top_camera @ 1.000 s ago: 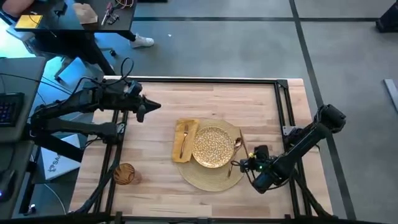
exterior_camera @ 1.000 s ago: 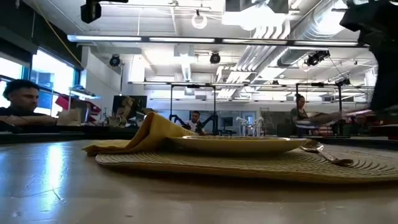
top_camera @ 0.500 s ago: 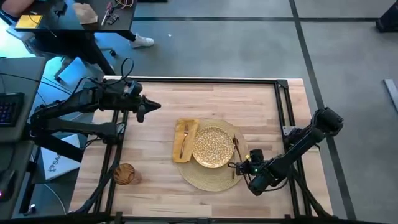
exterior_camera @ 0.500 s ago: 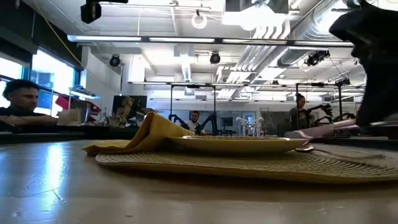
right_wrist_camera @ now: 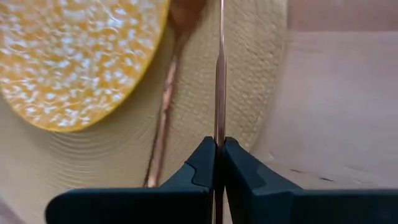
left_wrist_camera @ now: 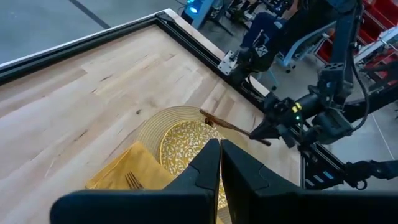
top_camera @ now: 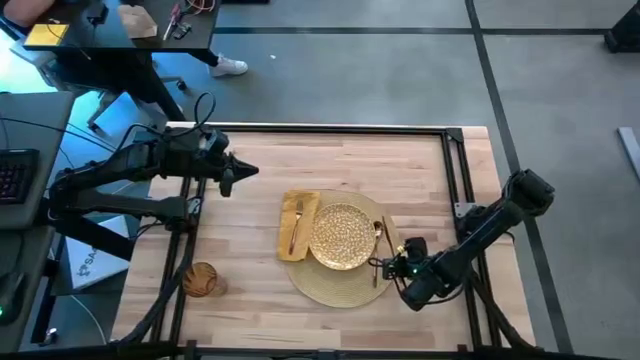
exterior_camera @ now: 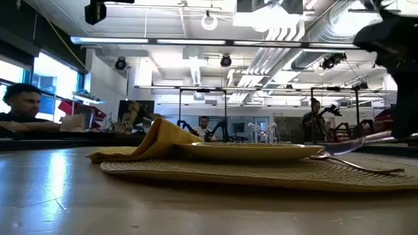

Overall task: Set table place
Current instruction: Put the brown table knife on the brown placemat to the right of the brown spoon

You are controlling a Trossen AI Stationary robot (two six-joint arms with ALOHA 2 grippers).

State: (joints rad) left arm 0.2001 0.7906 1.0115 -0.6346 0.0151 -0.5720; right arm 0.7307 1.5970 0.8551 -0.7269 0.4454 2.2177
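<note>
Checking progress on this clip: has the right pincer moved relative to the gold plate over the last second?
Yes. The right pincer, shut on a slim piece of cutlery, has moved in toward the gold plate, then eased back slightly.

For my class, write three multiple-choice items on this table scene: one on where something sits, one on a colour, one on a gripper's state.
1. Where is the amber tumbler?
A. on the plate
B. on the bare table, apart from the mat
C. in the left gripper

2. What colour is the napkin?
A. mustard yellow
B. blue
C. white

3. What is the right gripper doing?
A. open above the tumbler
B. shut on a slim metal utensil
C. resting empty on the table

Answers: 1 B, the high view shows it on wood near the table corner; 2 A, it lies yellow beside the plate; 3 B, the right wrist view shows the fingers clamping the utensil over the mat.
</note>
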